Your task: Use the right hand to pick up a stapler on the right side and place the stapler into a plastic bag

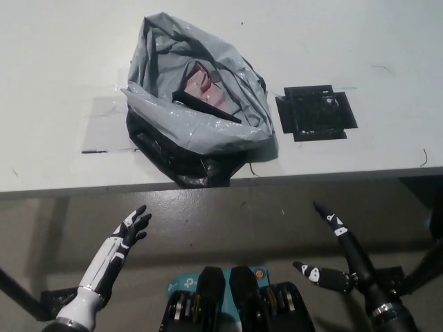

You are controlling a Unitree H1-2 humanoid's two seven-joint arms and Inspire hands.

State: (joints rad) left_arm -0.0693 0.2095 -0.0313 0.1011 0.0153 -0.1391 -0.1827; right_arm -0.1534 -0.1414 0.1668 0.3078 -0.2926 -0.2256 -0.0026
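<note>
Grey plastic bag [201, 131] lies crumpled and open on the white tabletop [55, 55], just left of a black taped square [315, 112], with its rumpled rim folded around the opening. Crumpled pinkish material, with a dark strip beside it, sits inside the bag, its long axis running diagonally from upper left to lower right. Both robot hands hang below the tabletop edge with fingers spread and holding nothing: white left robot hand [128, 228], black right robot hand [349, 254].

Even overhead light washes the white table [55, 62] pale. Glare glints on the plastic bag [208, 131], with a faint shadow to its left. Below the table edge it is dim and perhaps slightly blurred.
</note>
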